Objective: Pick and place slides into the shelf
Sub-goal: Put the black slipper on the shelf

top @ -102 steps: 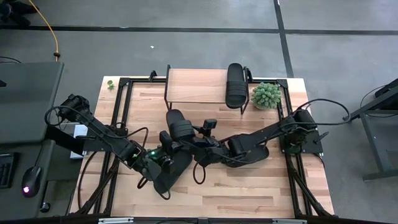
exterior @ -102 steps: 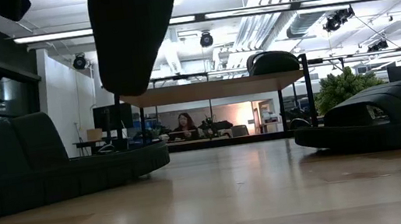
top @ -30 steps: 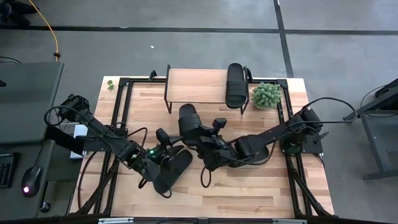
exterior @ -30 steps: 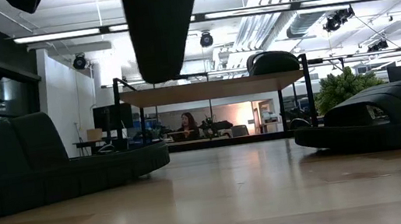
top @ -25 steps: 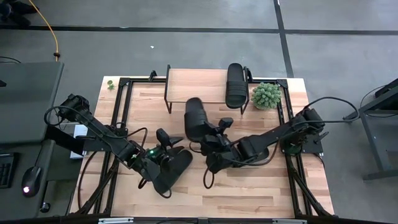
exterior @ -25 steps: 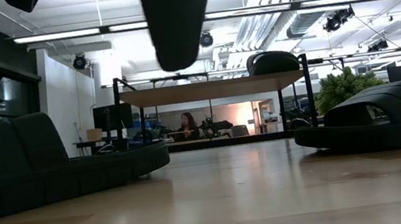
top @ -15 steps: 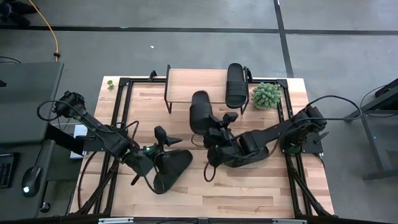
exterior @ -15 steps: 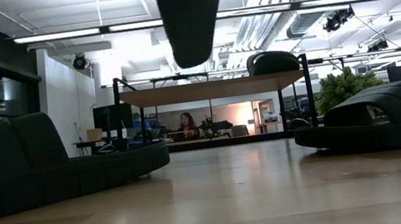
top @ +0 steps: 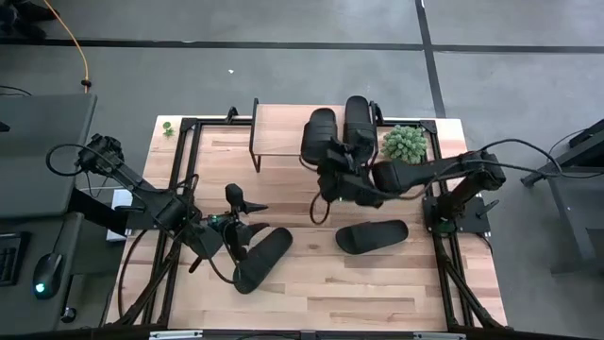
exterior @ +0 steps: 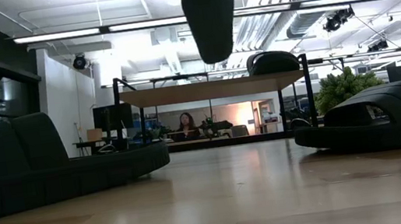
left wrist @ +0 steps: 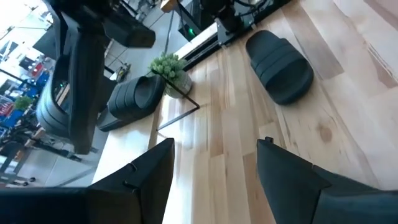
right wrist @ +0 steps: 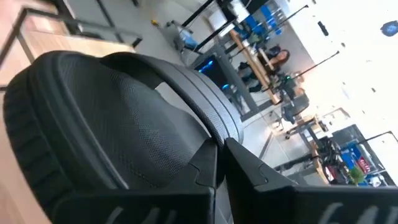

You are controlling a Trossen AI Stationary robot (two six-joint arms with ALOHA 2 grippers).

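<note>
black slide in transit (top: 319,135): clamped in the right pincer (top: 332,162), hanging over the shelf (top: 283,131) top, just beside the slide already on the shelf (top: 358,126)
step: placing the second slide, judged mid-carry
next move: lower, set flat on shelf, let go
left pincer (top: 238,210): fingers apart, empty, well in front of the shelf, above a slide on the tabletop (top: 261,260)
fourth slide (top: 372,235): tabletop (top: 377,283), in front of shelf

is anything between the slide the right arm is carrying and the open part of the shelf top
Nothing visible blocks it. The right gripper holds the slide above the shelf, right beside the slide already on the shelf. That parked slide takes the right end; the wood to the left is bare.
</note>
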